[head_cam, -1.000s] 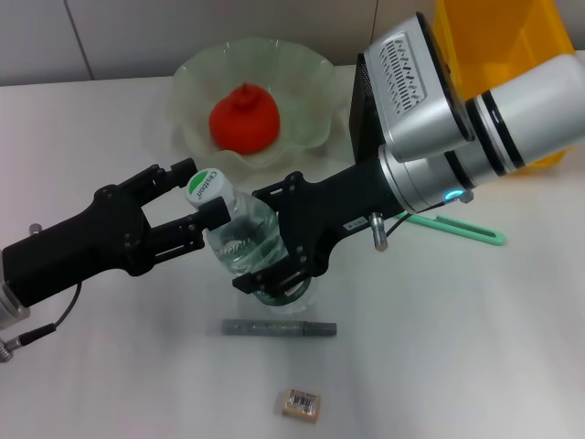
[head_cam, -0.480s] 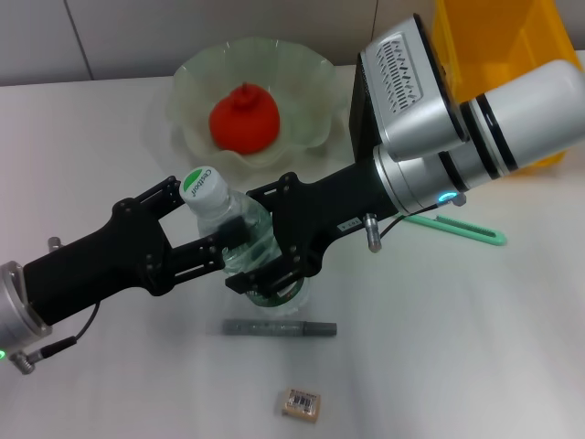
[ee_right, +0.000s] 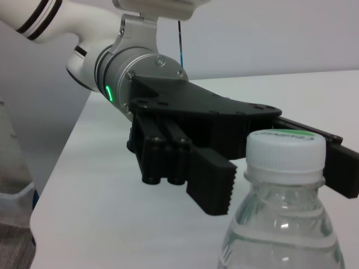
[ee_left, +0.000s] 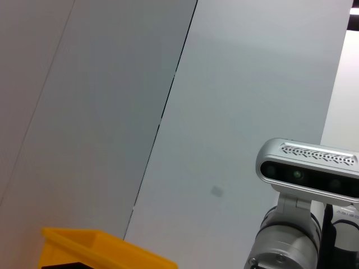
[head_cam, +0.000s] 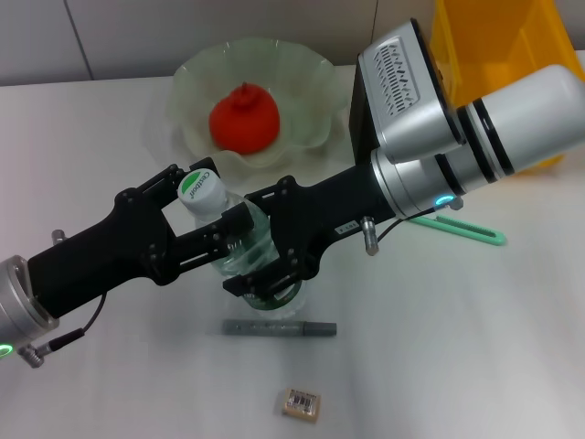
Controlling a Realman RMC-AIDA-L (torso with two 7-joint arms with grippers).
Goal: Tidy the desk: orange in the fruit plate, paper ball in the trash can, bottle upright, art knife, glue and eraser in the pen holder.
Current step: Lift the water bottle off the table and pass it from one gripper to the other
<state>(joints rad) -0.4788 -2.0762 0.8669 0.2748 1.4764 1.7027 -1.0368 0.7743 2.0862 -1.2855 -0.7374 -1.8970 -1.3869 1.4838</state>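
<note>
The clear bottle (head_cam: 239, 245) with its white, green-printed cap (head_cam: 202, 189) stands almost upright at the table's middle. My right gripper (head_cam: 267, 274) is shut on its lower body. My left gripper (head_cam: 207, 203) is open, its fingers (ee_right: 210, 182) either side of the cap (ee_right: 286, 148) and neck, with a gap showing. The orange (head_cam: 244, 117) lies in the fruit plate (head_cam: 306, 78). A grey glue stick (head_cam: 279, 326) and the eraser (head_cam: 302, 403) lie in front of the bottle. The green art knife (head_cam: 462, 230) shows to the right. My right arm mostly hides the black pen holder (head_cam: 358, 105).
The yellow trash can (head_cam: 498, 41) stands at the back right; a corner of the trash can (ee_left: 106, 249) also shows in the left wrist view. My right forearm (head_cam: 494, 119) crosses above the table's right half. Bare white table lies at the front right and far left.
My left gripper has moved right toward the bottle; its fingers now straddle the cap and neck. The right gripper keeps its hold, and the bottle stands slightly straighter.
</note>
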